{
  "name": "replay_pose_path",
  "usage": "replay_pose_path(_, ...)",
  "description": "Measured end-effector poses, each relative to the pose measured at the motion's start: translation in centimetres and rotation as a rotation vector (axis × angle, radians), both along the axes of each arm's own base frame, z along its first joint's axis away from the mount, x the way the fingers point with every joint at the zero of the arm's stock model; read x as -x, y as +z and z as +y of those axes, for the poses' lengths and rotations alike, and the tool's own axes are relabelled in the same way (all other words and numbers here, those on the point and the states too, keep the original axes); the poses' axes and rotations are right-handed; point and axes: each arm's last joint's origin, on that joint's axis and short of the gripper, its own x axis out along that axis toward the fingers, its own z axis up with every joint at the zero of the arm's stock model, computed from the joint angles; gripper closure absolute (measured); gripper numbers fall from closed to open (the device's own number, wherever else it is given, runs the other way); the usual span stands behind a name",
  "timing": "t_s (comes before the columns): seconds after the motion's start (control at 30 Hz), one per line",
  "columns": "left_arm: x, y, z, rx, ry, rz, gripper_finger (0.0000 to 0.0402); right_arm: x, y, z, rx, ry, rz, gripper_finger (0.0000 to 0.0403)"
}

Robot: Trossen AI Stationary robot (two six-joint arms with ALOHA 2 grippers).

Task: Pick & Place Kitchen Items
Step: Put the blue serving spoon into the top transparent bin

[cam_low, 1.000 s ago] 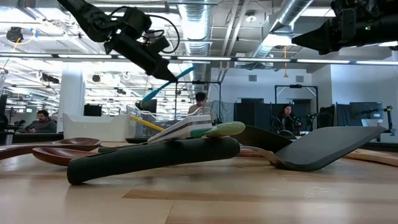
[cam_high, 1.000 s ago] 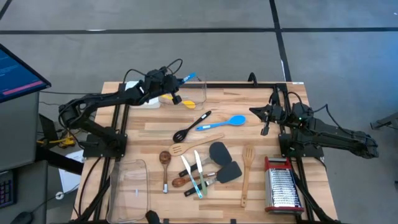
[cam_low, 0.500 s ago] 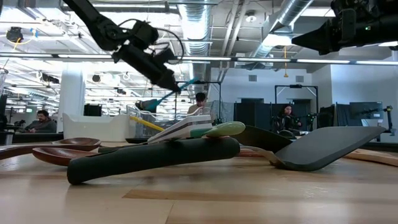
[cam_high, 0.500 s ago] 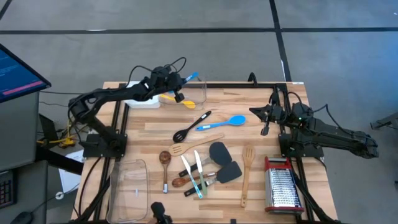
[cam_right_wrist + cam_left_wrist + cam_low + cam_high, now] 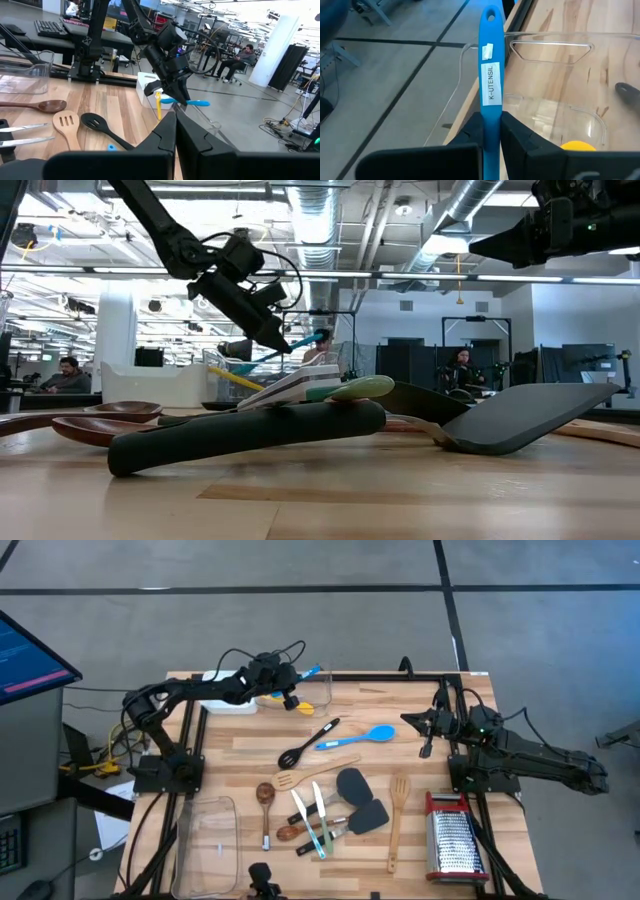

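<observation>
Left gripper [image 5: 290,681]: clamped tight on a blue-handled utensil [image 5: 307,671], up in the air over the clear tub [image 5: 318,688] at the bench's far edge, a bit left of the middle.

Held utensil: gripped partway along the handle [image 5: 489,75], which carries a white "K-UTENSIL" label. Its long axis runs along the far edge, roughly level and tipped a little. The free handle end, with the hanging hole, points toward the far-right corner. The working end shows past the fingers [image 5: 522,140].

Tub contents: a yellow spoon [image 5: 298,706] already sits in there, partly propped on the wall.

Risk: the handle looks long compared with the tub. Released this flat, it could bridge the rim [image 5: 550,46] and teeter, or slide out over the far edge to the floor. It could also knock the yellow spoon loose.

Safer bet: probably tip the working end down into the tub first.

Right gripper [image 5: 427,739]: fully closed on nothing, parked above the right side of the bench.

Rest of the pile: blue spoon [image 5: 361,736], black slotted spoon [image 5: 305,744], wooden spatulas [image 5: 398,815] and dark spatulas [image 5: 362,802] lie mid-bench, not yet moved.
</observation>
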Motion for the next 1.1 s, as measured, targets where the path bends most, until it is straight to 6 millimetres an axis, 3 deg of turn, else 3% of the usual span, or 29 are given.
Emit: replay_pose_path(1.1,0.45,-0.60,-0.03,0.106,0.059,0.003,0.0383,0.00,-0.01,0.00,0.000,0.000,0.002,0.0401)
